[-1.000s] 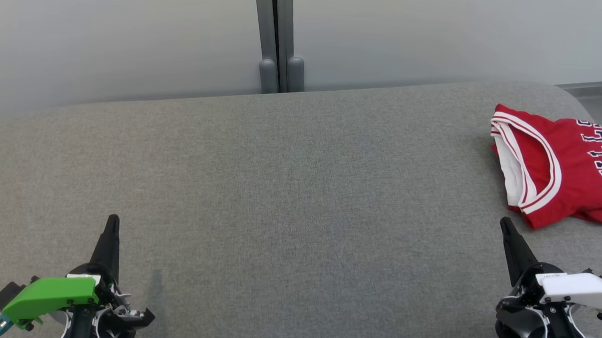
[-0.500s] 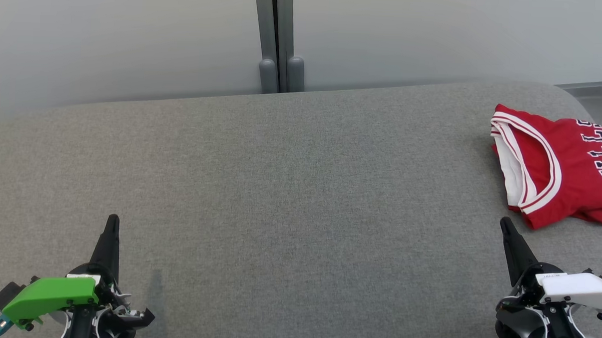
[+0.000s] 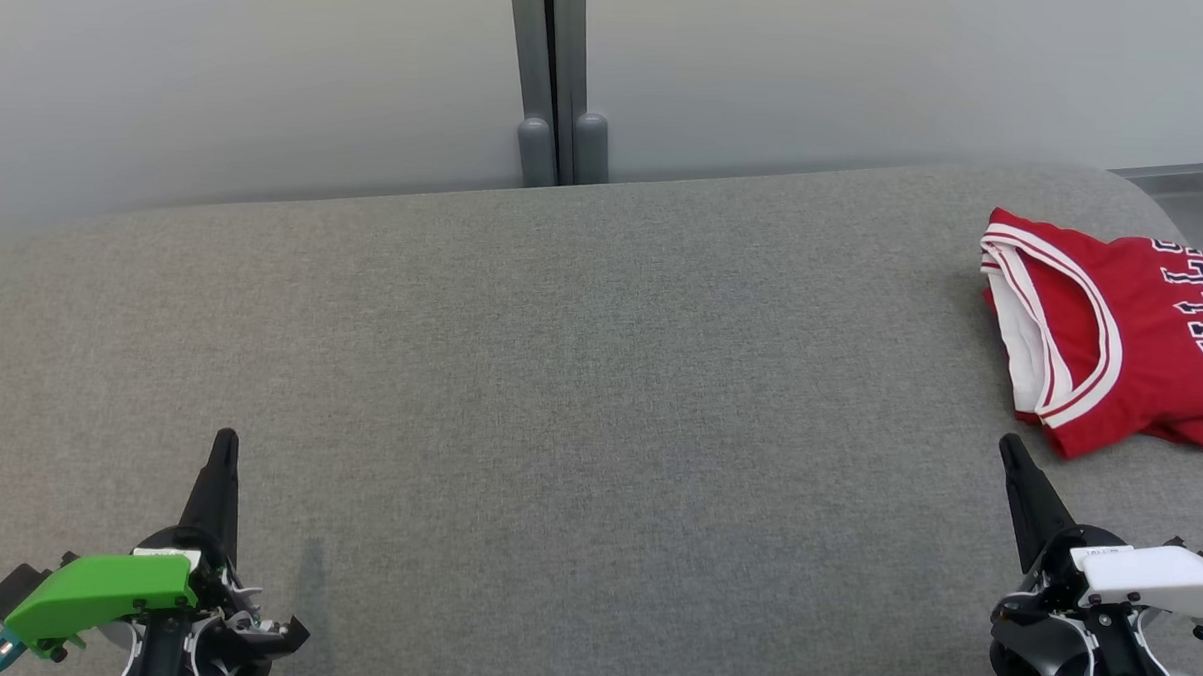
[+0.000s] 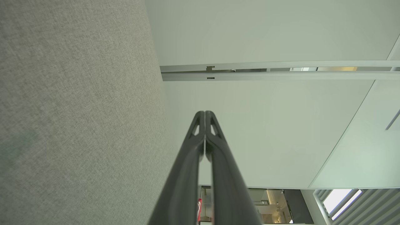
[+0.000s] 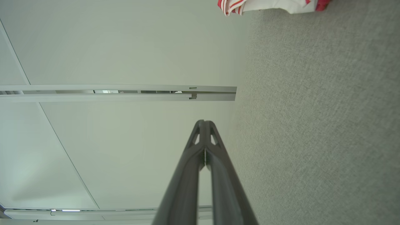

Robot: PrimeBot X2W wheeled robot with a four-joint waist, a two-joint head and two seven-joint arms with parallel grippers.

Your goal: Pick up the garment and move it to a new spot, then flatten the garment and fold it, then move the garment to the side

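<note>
While both arms sit parked at the near edge of the surface (image 3: 579, 397), nothing is being handled. Left gripper (image 3: 225, 443): low left in head view, 2 dark fingers pressed together into 1 point, clenched on nothing; left wrist view confirms the tips meet. Right gripper (image 3: 1008, 450): low right, same story, fingers clamped together and empty. Both point away from the robot, well above the fabric, not touching it.

Garment (image 3: 1127, 331): red jersey with white-and-red trim at the neck and dark lettering outlined in white. It lies far right on the surface, its right part cut by the frame edge. Looks folded into a compact stack, white inner layer showing along its left side. Right gripper is near it, tip just short of the near corner, not touching. Left gripper is well apart from it.

Why, as a judgement: a folded shape lying off to the side, plus 2 empty claws in rest pose, suggests the fold and side-move are done. The arms are probably parked clear so they don't snag cloth. Could also be a pre-start pose; these views don't settle it.

Surface: grey woven upholstery, wide, rounded far corners, flat, no wrinkles. Weave probably grips cloth a bit, so dragging would likely bunch the fold. Behind it are pale frosted wall panels (image 3: 250, 76), split by a grey vertical post (image 3: 556, 66). Light is soft and even.
</note>
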